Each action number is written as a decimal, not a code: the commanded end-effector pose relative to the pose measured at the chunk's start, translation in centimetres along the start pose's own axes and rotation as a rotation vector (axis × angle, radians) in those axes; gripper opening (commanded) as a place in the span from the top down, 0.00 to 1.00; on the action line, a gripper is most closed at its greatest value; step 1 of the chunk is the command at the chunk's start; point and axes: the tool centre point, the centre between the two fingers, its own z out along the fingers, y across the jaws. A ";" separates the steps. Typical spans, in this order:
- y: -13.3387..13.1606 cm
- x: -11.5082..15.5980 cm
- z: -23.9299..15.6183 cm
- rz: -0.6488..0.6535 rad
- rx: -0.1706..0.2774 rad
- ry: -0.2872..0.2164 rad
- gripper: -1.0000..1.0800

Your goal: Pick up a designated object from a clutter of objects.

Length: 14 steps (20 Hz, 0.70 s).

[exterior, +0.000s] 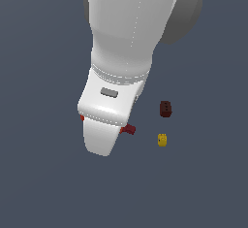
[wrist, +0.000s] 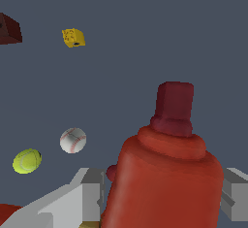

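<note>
The gripper (wrist: 162, 195) clamps the red bottle (wrist: 167, 173) between its grey fingers (wrist: 89, 195). The baseball (wrist: 73, 140) and tennis ball (wrist: 27, 161) lie to the left of it in the wrist view, close together.

The only thing outside the task is the worktop (exterior: 43, 183), a flat, matte surface of even dark slate-blue. It lies beneath the jaws and spreads away from them on every side. In the exterior view it reaches all four borders of the frame. In the wrist view the worktop (wrist: 169, 28) fills the whole stretch ahead of the jaws and shows again in the narrow strips beside them. Its tone is the same close to the jaws as it is far from them.
</note>
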 end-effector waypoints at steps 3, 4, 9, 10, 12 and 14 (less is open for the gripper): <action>0.8 0.8 -2.7 0.002 -0.003 -0.001 1.00; 1.0 0.9 -3.1 0.002 -0.003 -0.001 1.00; 1.5 1.4 -4.6 0.002 -0.003 -0.002 1.00; 1.6 1.5 -4.8 0.002 -0.003 -0.002 1.00; 1.7 1.6 -5.1 0.003 -0.003 -0.002 1.00; 1.8 1.7 -5.3 0.003 -0.003 -0.002 1.00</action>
